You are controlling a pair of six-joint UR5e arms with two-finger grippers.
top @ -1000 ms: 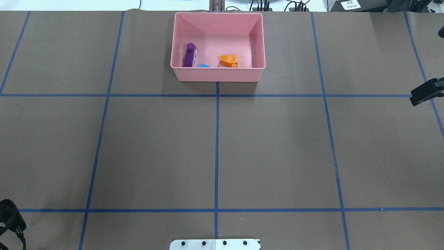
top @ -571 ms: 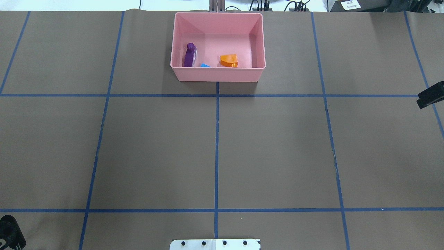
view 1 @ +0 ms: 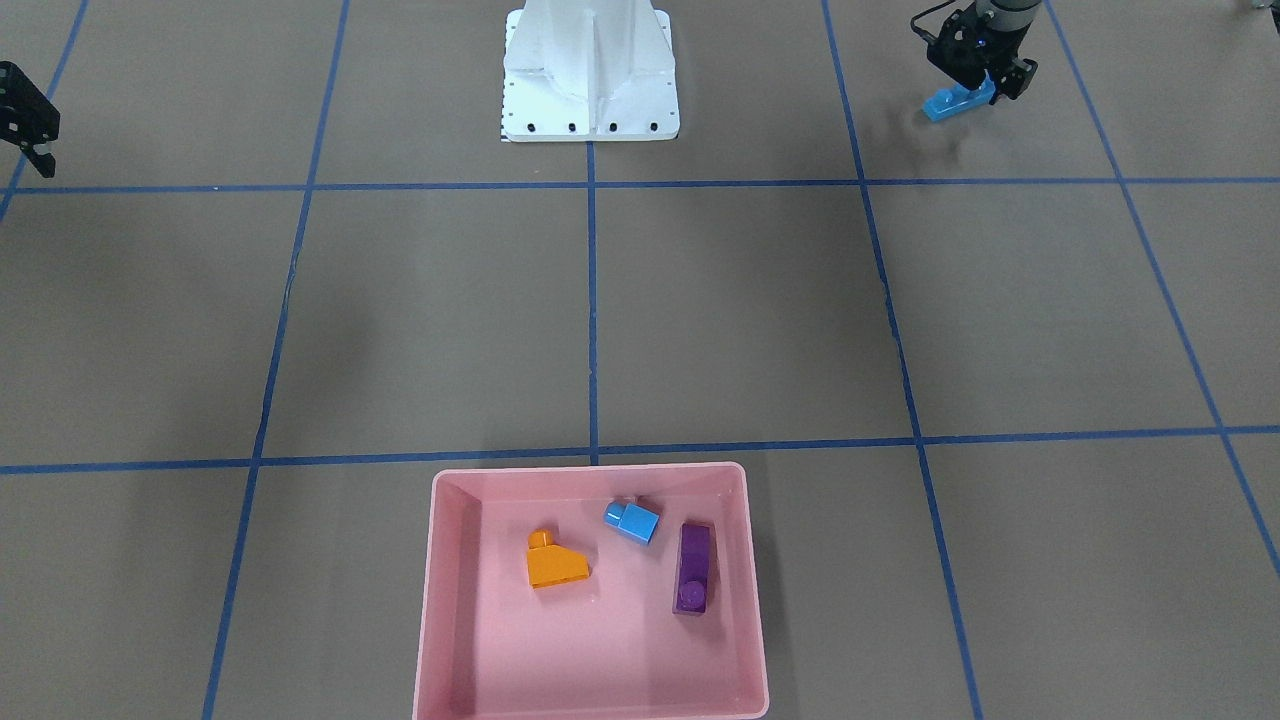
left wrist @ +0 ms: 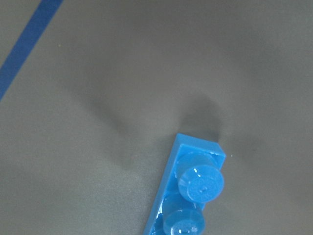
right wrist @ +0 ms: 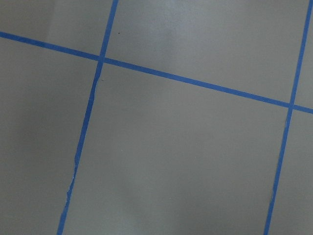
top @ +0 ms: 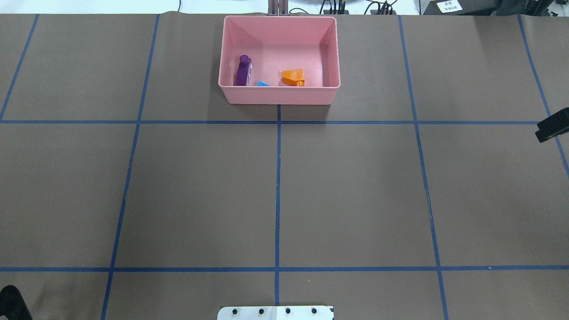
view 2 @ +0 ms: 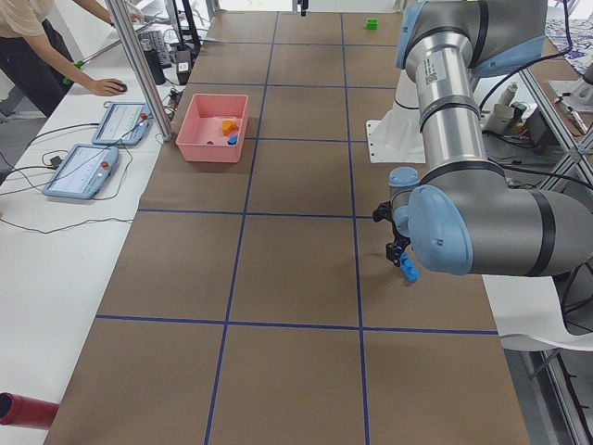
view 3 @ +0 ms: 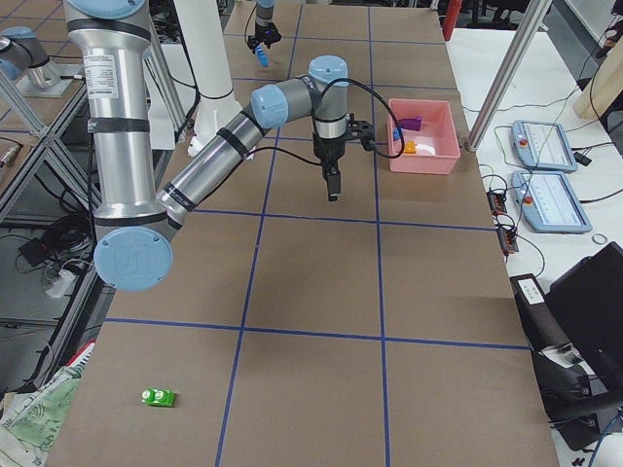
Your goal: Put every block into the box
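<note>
The pink box [top: 279, 95] stands at the table's far middle and also shows in the front view [view 1: 440, 600]. In it lie the purple oblong brick [view 1: 693, 570], the orange sloped brick [view 1: 553, 565] and the small blue one-stud brick [view 1: 633, 520]. My left gripper [view 1: 975, 85] is shut on the long blue brick [view 1: 955, 102] just above the table near the robot's left corner; the brick fills the left wrist view [left wrist: 190, 196]. The green brick [view 3: 159, 397] lies on the table at the robot's far right end. My right gripper [view 1: 30, 120] hangs empty over bare table; I cannot tell how its jaws stand.
The white robot base [view 1: 590, 80] stands at the near middle edge. Blue tape lines [top: 278, 186] grid the brown table. An operator [view 2: 37, 56], tablets [view 2: 83, 171] and a metal post [view 2: 139, 65] are beyond the far edge by the box.
In the overhead view my right gripper has drawn back to the right edge. The left arm's black part has slid down into the bottom left corner. The box's contents are unchanged.
</note>
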